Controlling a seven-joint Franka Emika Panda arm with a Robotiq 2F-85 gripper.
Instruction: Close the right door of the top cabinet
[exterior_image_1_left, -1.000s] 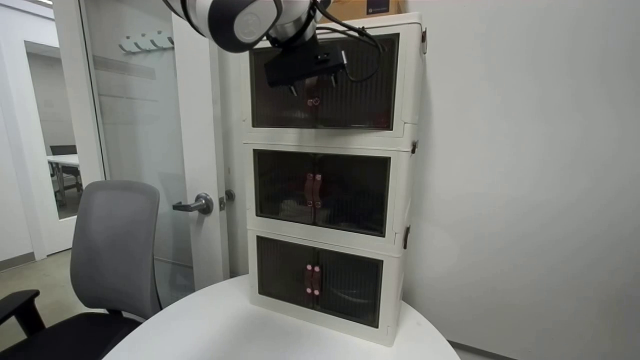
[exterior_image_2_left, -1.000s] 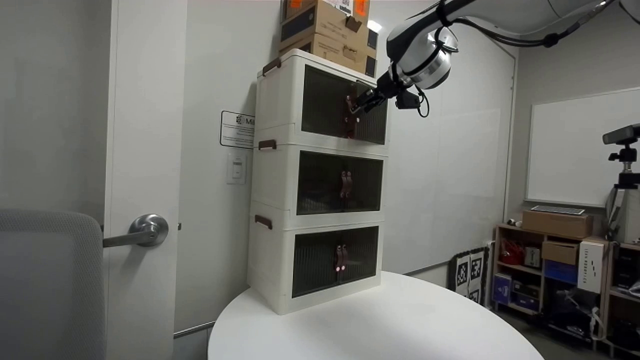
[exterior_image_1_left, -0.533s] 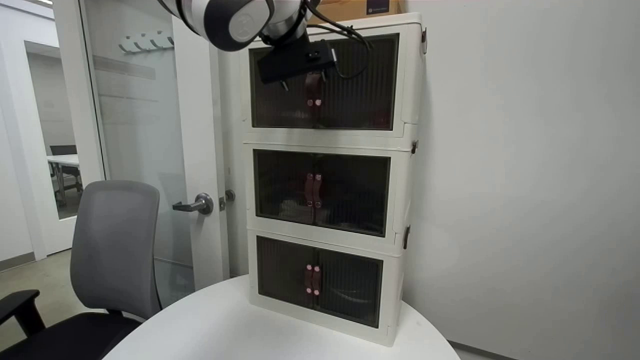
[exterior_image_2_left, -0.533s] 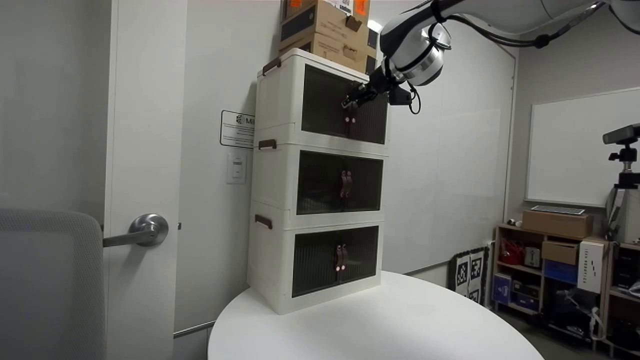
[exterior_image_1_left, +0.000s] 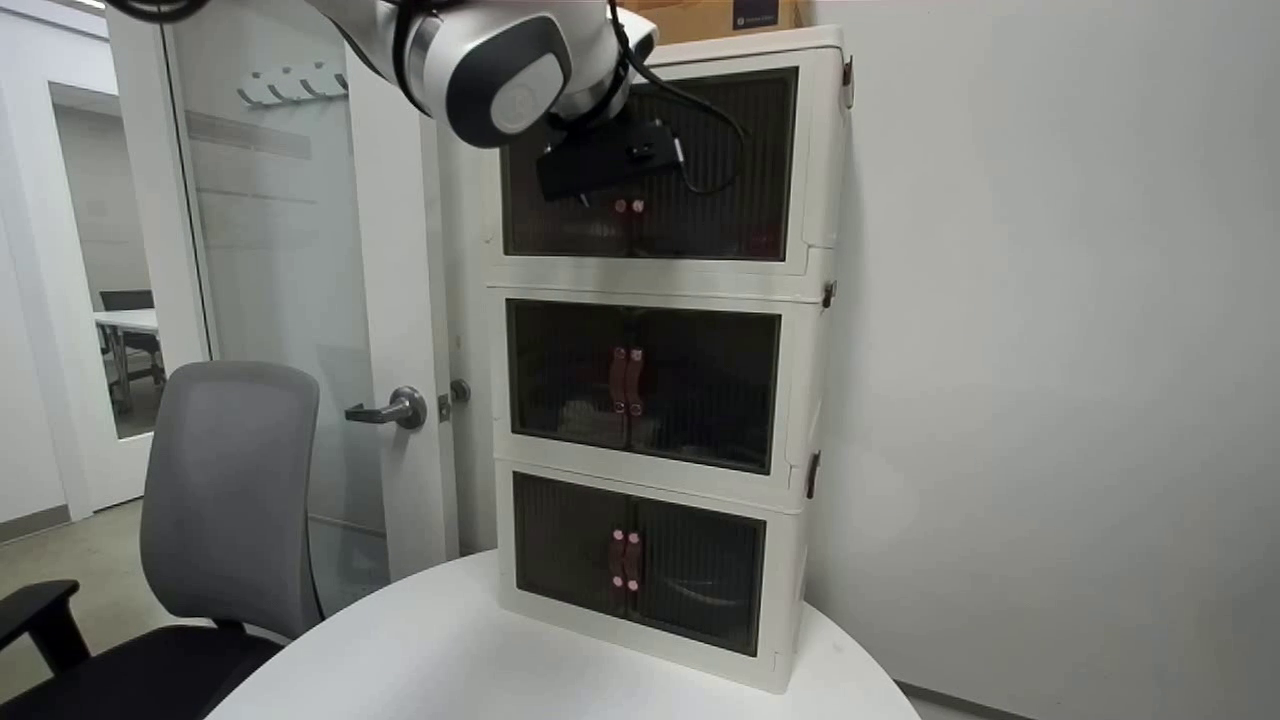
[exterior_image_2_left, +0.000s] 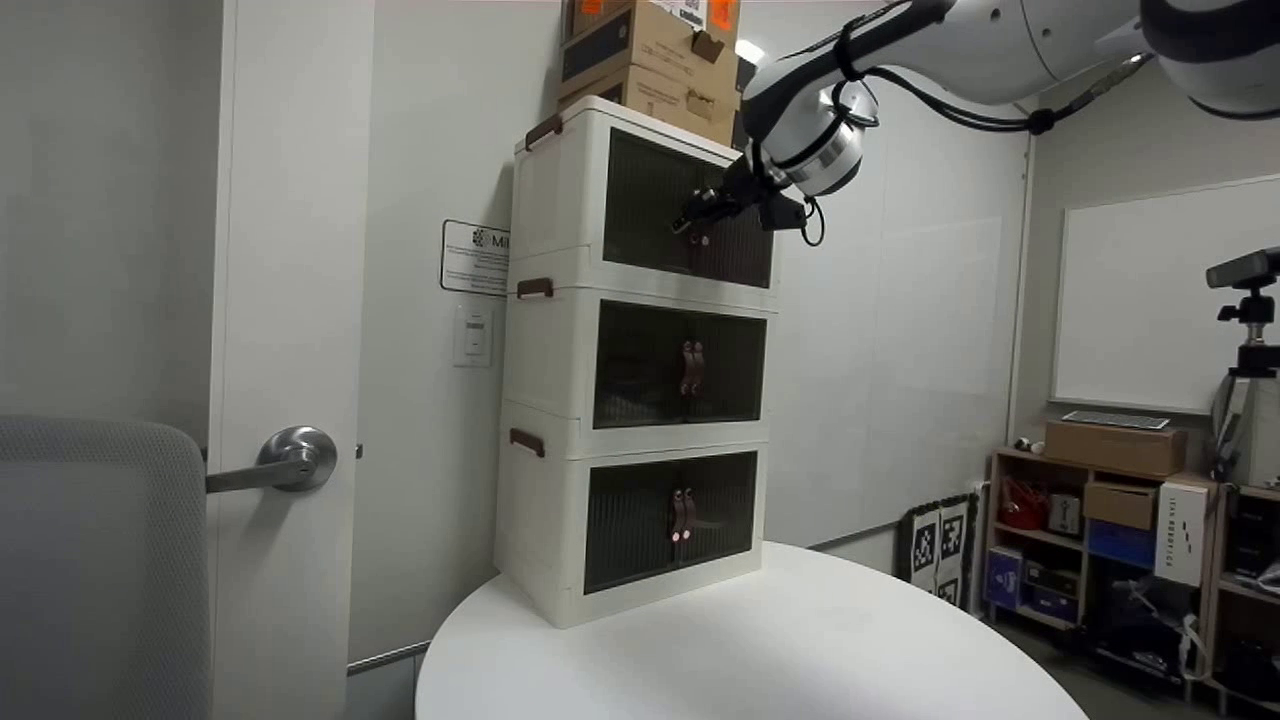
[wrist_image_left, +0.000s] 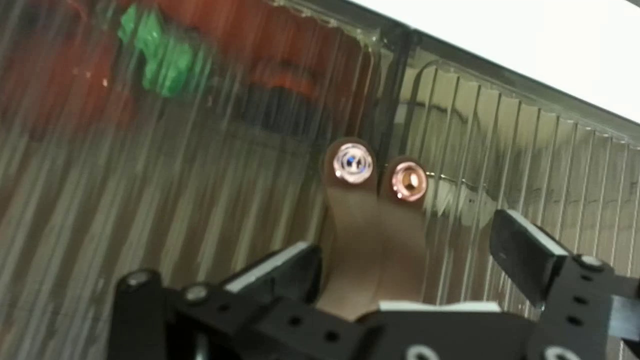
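Arm (exterior_image_1_left: 500, 80) sits lower than half a second ago, and the right door (exterior_image_1_left: 735, 215), slightly proud of the front a second ago, now lines up with the left door (wrist_image_left: 505, 155). Location: middle of the top cabinet (exterior_image_1_left: 822, 150), uppermost in the stack (exterior_image_2_left: 545, 380) on the desk (exterior_image_2_left: 760, 640). Wrist view: seam (wrist_image_left: 395, 100) looks even, bottom edges meet, right handle (wrist_image_left: 355, 215) just beside left handle (wrist_image_left: 402, 225). I'd call the closing done, or very near it. Same view has the fingers (wrist_image_left: 522, 260) spread well apart, one in front of each door, both handles showing between, nothing held. Can't tell if they touch the doors; the arm blocks part of the seam in both exterior views. Probably only backing off is left. Risk: catching a handle could tug the door open again, so clear both before any sideways move.
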